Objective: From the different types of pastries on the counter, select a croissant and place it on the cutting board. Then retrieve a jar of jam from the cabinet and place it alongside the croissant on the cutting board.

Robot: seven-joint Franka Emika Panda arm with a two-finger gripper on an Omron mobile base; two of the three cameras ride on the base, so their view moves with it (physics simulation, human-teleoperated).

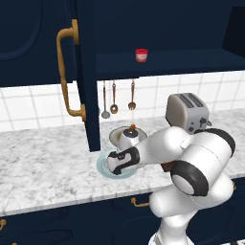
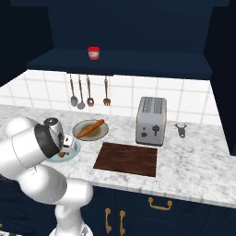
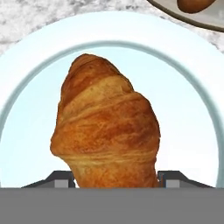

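The croissant (image 3: 107,131), plump and golden-brown, lies on a round light blue plate (image 3: 192,87) on the counter (image 1: 43,158). My gripper (image 3: 114,179) reaches down over that plate (image 2: 73,154), and its two fingertips (image 3: 61,178) press against the croissant's sides. The long stick pastry (image 2: 90,128) rests on a beige plate (image 2: 100,134) just behind. To the right of both plates lies the dark wooden cutting board (image 2: 126,159). The red jar of jam (image 1: 141,55) stands on the open cabinet's shelf (image 2: 138,62).
The cabinet door (image 1: 88,95) with its brass handle (image 1: 64,72) hangs open, edge-on, just left of the plates. A toaster (image 2: 151,120) stands behind the board. Utensils (image 2: 87,94) hang on the tiled wall. My arm's elbow (image 1: 201,162) bulks over the counter's front edge.
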